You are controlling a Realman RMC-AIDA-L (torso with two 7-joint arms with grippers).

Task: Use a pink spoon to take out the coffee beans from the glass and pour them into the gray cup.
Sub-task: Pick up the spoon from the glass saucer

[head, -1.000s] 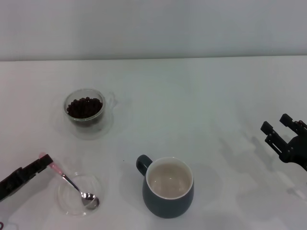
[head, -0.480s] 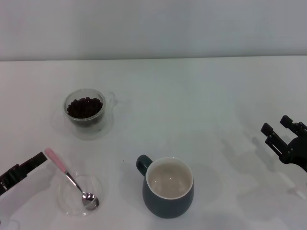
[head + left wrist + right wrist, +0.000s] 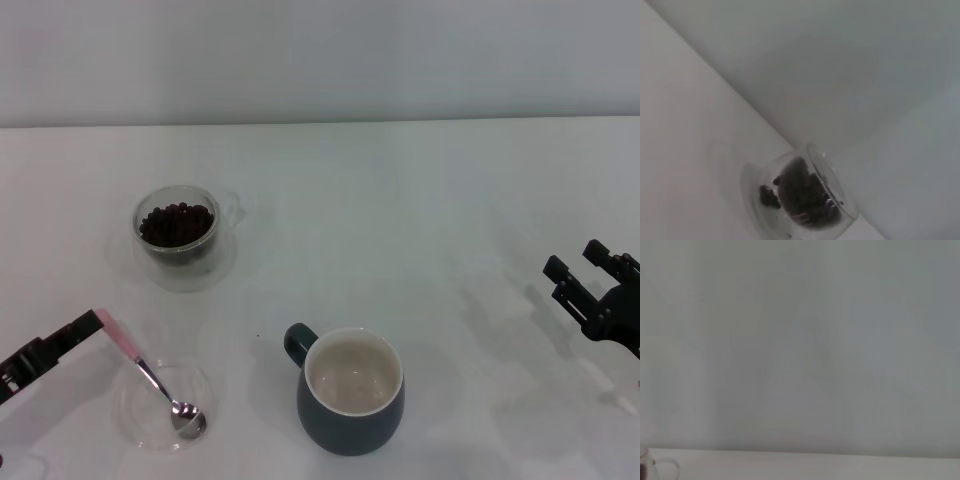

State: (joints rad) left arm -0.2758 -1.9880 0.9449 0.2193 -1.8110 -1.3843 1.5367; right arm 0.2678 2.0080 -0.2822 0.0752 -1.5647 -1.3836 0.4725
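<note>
The pink spoon (image 3: 140,366) lies with its silver bowl in a flat clear dish (image 3: 205,390) and its pink handle pointing up and left. My left gripper (image 3: 82,329) is at the lower left, its tip right at the handle's end; contact is unclear. The glass (image 3: 177,250) with coffee beans (image 3: 176,223) stands at the back left, and also shows in the left wrist view (image 3: 832,192) with the beans (image 3: 800,192) inside. The gray cup (image 3: 350,415) stands at the front centre, empty, handle to the left. My right gripper (image 3: 575,260) is parked at the right edge, open.
The white table (image 3: 400,220) runs back to a pale wall. The dish sits between my left gripper and the gray cup. The glass is a hand's width behind the dish.
My left gripper rose a little and closed at the spoon handle's end. The spoon stays in the dish. The right arm has not moved.
</note>
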